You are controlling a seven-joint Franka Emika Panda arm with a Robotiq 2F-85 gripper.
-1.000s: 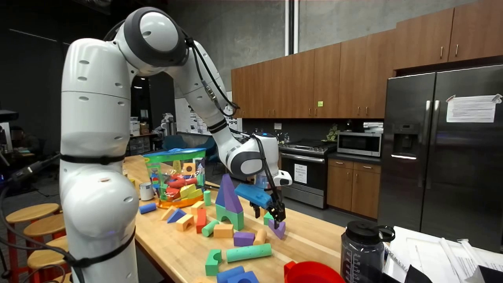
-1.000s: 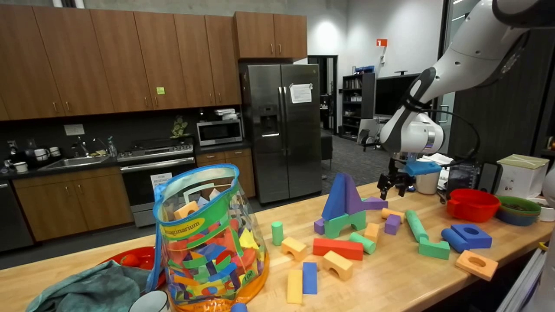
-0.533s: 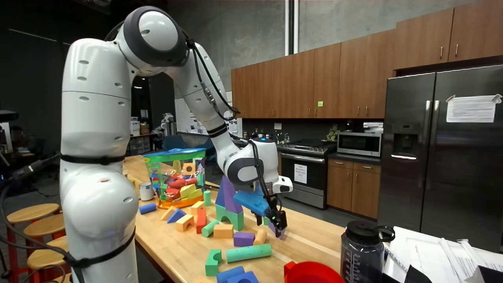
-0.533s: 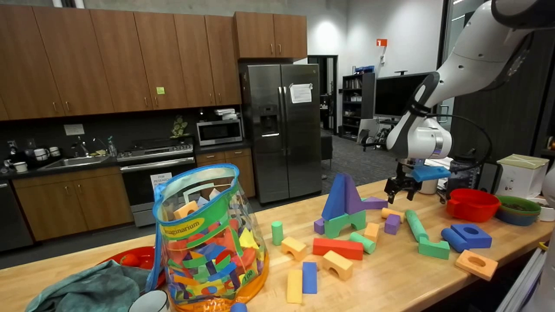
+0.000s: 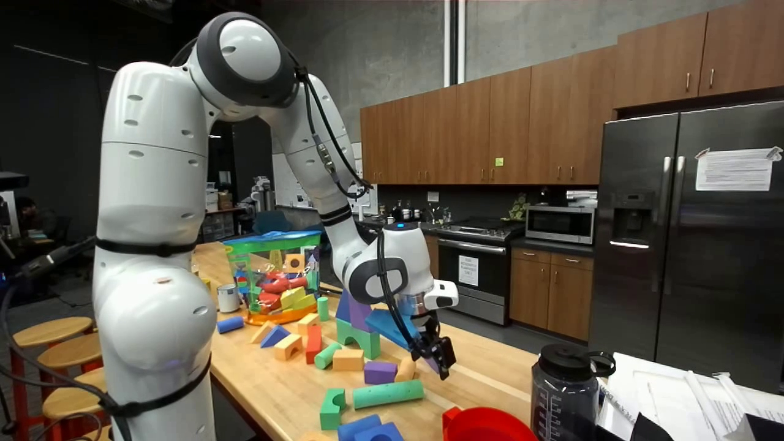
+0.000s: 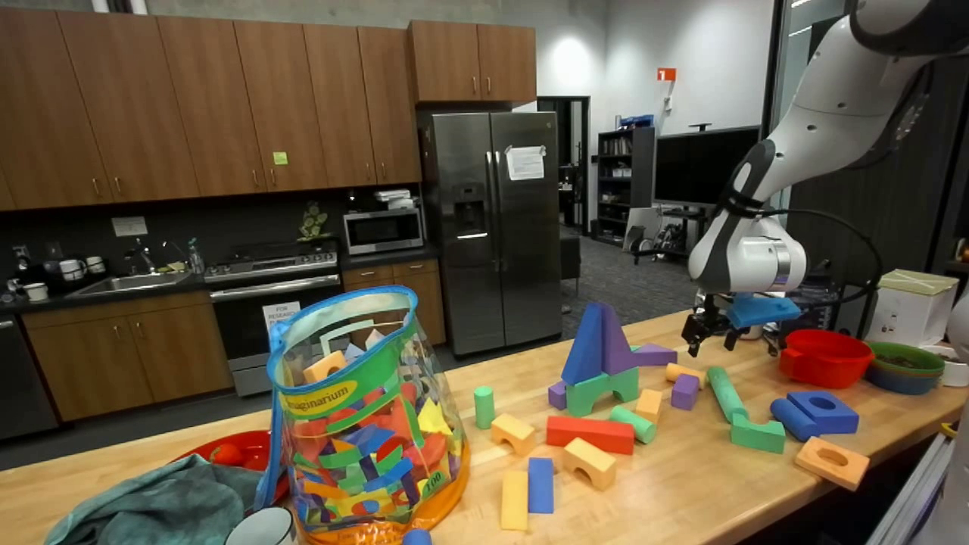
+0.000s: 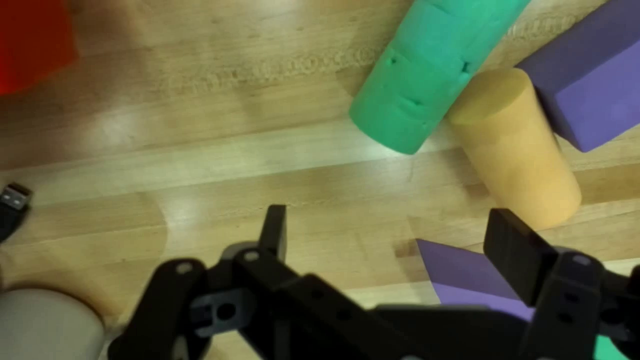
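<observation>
Purple wedge (image 7: 465, 272) lies on the desk (image 7: 320, 190) near the tool (image 7: 389, 225), partly covered in the wrist view by the jaw at that picture's right. The tool stands wide open, its jaws far apart, and has hold of nothing; bare wood shows between its tips. In an exterior view the tool (image 6: 711, 349) hangs low over the desk, just beside the wedge, with its tips apart from it.

Near the wedge, an orange cylinder (image 7: 520, 160) lies on its side. A purple rectangular block (image 7: 595, 85) and the end of a long green cylinder (image 7: 425, 90) are just beside it, though whether they touch it cannot be made out. At the far left of the wrist view are a black USB plug (image 7: 13, 200) and a blurred, pale rounded object (image 7: 45, 325).

In an exterior view, a green arch (image 6: 583, 395) stands upright on the desk and bears a tall blue triangular block (image 6: 584, 352) and a tall purple triangular block (image 6: 617, 352), set side by side. A red block (image 6: 575, 431) lies in front of the arch, with a short green cylinder (image 6: 632, 424) close to its end. Further along stands a clear bag (image 6: 325, 399) filled with colored blocks. A red bowl (image 6: 829, 371) sits on the opposite side of the tool, and a dark water bottle (image 5: 563, 392) stands near it.
</observation>
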